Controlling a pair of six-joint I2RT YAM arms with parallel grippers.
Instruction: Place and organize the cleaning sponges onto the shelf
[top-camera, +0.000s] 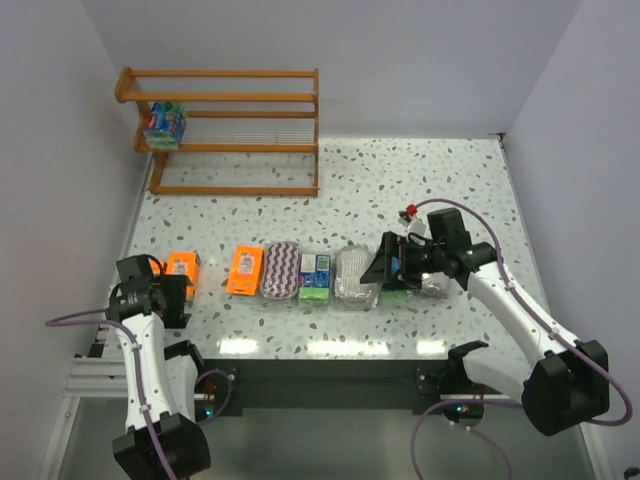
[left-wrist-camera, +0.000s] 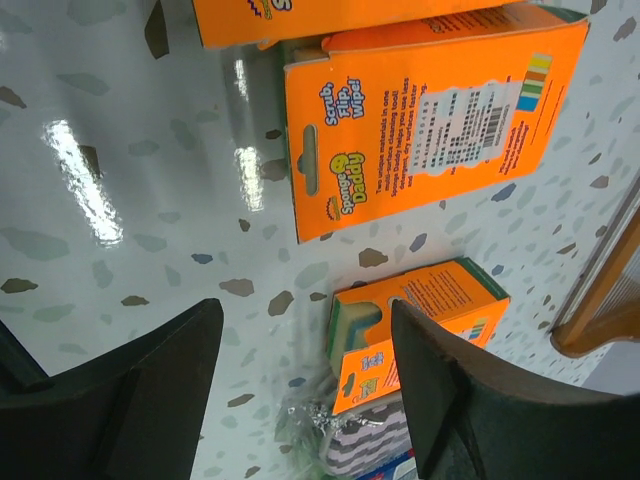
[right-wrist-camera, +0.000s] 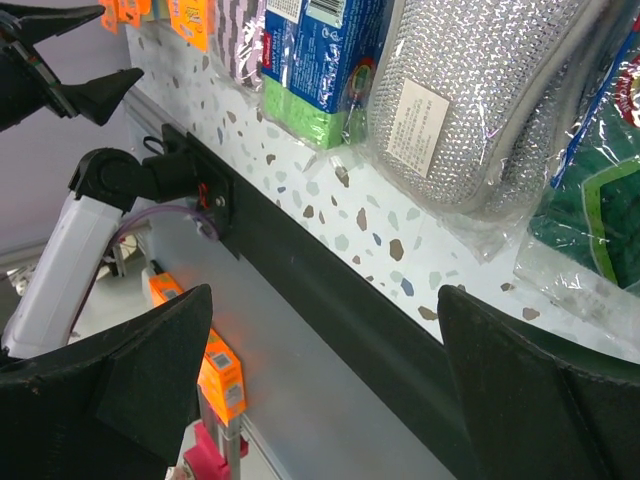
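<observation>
The wooden shelf (top-camera: 235, 100) stands at the far left, with one blue-and-green sponge (top-camera: 165, 125) on its middle tier. A row of sponges lies near the front edge: three orange packs (top-camera: 183, 268) (top-camera: 245, 270), a purple zigzag pad (top-camera: 281, 270), a blue-and-green block (top-camera: 316, 277), and a grey-white pad (top-camera: 354, 275). A green pack (top-camera: 402, 290) and another grey pad (top-camera: 434, 286) lie under my right arm. My left gripper (top-camera: 168, 293) (left-wrist-camera: 305, 400) is open and empty, just short of the orange pack (left-wrist-camera: 430, 120). My right gripper (top-camera: 385, 264) (right-wrist-camera: 325, 390) is open and empty above the row of sponges, beside the grey-white pad (right-wrist-camera: 480, 100).
The table's dark front edge (right-wrist-camera: 330, 290) runs clear of my right gripper. Walls close in on the left and right of the table. The shelf's top tier (top-camera: 220, 74) and bottom tier (top-camera: 235, 188) hold nothing. My left arm (right-wrist-camera: 60, 250) shows in the right wrist view.
</observation>
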